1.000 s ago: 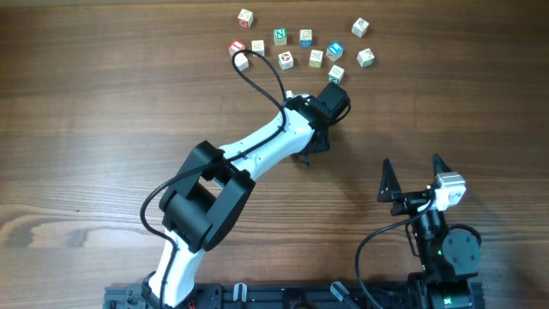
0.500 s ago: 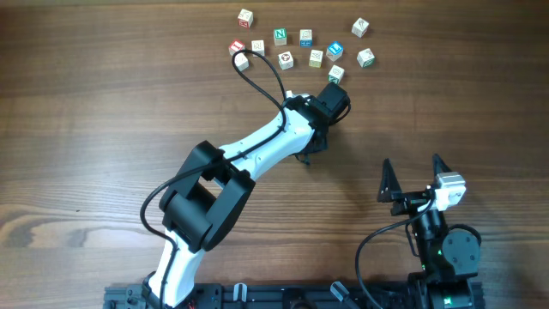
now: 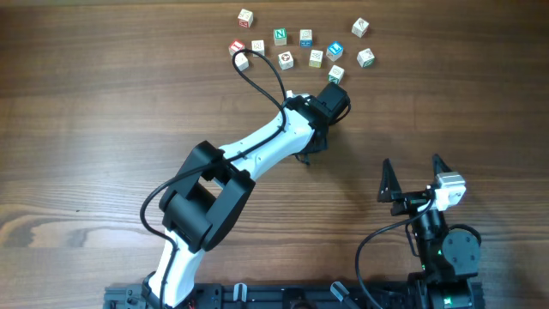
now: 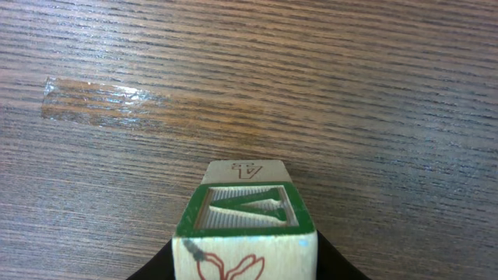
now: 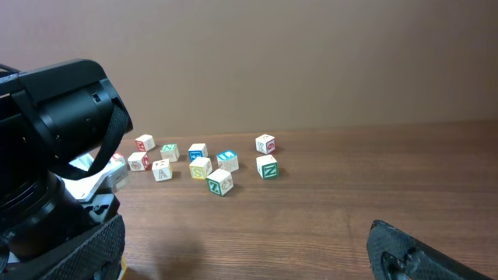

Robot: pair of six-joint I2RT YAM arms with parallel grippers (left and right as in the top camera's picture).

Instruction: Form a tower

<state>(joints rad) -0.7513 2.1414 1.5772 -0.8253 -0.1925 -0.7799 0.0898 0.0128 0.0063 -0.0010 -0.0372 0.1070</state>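
Left arm (image 3: 257, 146) is stretched from 7 o'clock on the table (image 3: 86, 103) up toward 1 o'clock, and on the left wrist feed the left gripper (image 4: 245, 266) is clamped on a green-framed cube (image 4: 245, 210): dark fingers (image 4: 156, 264) press against both lower sides of it. That cube is upright, its green-bordered face carries a carved letter, red line art shows on the face nearest me, and a small printed letter on the edge beyond. There's a shiny strip of clear tape (image 4: 97, 97) on the wood at 10 o'clock from the cube, well apart from it. Overhead, a cube (image 3: 336, 74) peeks out just past the wrist at 12 o'clock; I can't tell from that view whether it's the one in the grip. The loose cubes (image 3: 306, 37) are scattered at 12 o'clock on the table, each lying singly on the wood, a red-marked one (image 3: 238, 48) at the 9 o'clock end of the group and a green one (image 3: 366, 57) at the 3 o'clock end. So, no tower yet: nothing sits on anything. The black cable (image 3: 257, 73) loops off the left arm toward the red-marked cube. Right gripper (image 3: 413, 165) is parked at 5 o'clock on the table, its fingers spread wide apart with nothing between them, well clear of the cubes.
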